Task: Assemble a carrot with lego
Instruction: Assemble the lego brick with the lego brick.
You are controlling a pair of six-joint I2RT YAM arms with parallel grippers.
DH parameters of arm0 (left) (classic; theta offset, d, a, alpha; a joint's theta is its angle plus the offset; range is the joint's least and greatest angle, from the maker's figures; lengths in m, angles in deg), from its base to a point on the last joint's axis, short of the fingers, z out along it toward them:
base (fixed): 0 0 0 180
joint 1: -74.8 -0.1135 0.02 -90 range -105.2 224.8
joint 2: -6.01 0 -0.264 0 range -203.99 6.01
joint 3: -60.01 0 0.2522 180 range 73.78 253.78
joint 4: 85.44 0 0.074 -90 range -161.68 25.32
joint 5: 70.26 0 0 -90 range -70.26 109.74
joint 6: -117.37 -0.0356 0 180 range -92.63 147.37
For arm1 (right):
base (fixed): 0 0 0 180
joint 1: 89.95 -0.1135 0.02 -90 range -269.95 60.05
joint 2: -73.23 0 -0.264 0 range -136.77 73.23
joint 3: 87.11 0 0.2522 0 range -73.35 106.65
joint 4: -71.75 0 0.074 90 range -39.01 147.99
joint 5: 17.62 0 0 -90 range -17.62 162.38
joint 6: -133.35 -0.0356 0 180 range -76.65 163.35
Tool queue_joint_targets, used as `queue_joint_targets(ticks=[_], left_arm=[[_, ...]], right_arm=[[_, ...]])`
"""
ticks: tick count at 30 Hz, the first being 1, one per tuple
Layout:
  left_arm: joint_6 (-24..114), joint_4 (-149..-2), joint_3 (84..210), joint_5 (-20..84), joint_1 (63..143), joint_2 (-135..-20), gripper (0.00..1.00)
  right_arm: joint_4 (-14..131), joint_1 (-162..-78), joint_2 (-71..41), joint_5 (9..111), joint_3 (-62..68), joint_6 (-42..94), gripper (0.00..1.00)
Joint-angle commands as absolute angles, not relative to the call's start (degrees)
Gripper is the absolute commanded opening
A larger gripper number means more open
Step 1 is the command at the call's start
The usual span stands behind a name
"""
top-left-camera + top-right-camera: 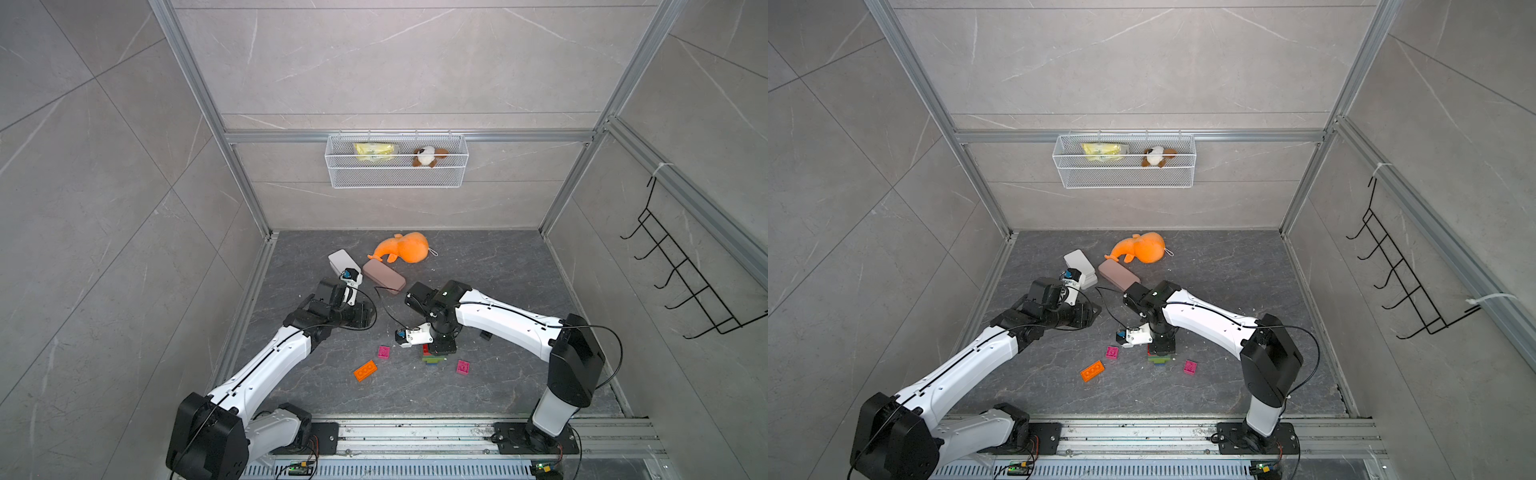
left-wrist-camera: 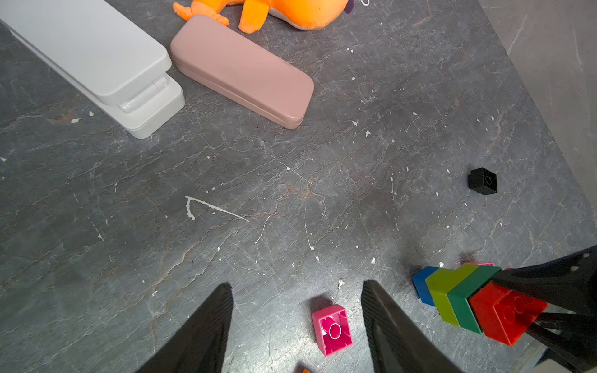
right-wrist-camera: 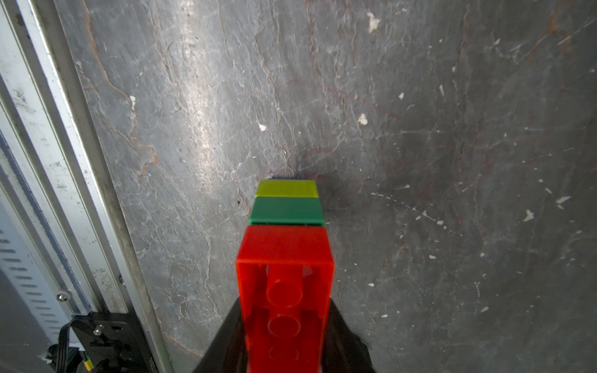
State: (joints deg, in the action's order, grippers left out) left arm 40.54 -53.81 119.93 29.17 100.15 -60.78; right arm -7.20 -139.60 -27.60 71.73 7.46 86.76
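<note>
Four loose bricks lie on a dark stone counter (image 1: 519, 270) around the carrot (image 2: 468, 300), a tapered stack of blue, lime, dark green and red bricks at lower centre in both top views. We see the right end effector (image 3: 284, 310) clenched on the red brick (image 3: 284, 252) at the stack's wide end, with the blue tip pointing down at the counter. The left end effector (image 2: 297, 284) hangs released, jaws apart, at centre left. One pink brick (image 1: 384, 352), hollow side up, lies left of the carrot. A second pink brick (image 1: 463, 367) lies to its right, an orange brick (image 1: 365, 370) lower left and a black brick (image 2: 483, 181) upper right. Higher in the frame lie a white case (image 1: 343, 261), a pink case (image 1: 383, 277) and an orange plush toy (image 1: 405, 247).
</note>
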Motion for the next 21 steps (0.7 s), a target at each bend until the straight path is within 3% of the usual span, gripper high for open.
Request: queue_joint_targets(ticks=[1, 9, 21], left_arm=[[39.24, -54.72, 119.59, 30.11, 99.85, -60.36, 0.67], [39.32, -54.62, 119.64, 30.55, 99.85, -60.15, 0.67], [39.51, -54.7, 119.9, 29.37, 99.85, -59.57, 0.68]], right_arm=[[-6.55, -139.98, -30.92, 69.93, 3.89, 85.38, 0.09], [-3.89, -139.96, -33.3, 69.63, 0.52, 83.52, 0.09], [0.4, -139.04, -34.5, 72.39, 6.89, 83.39, 0.09]])
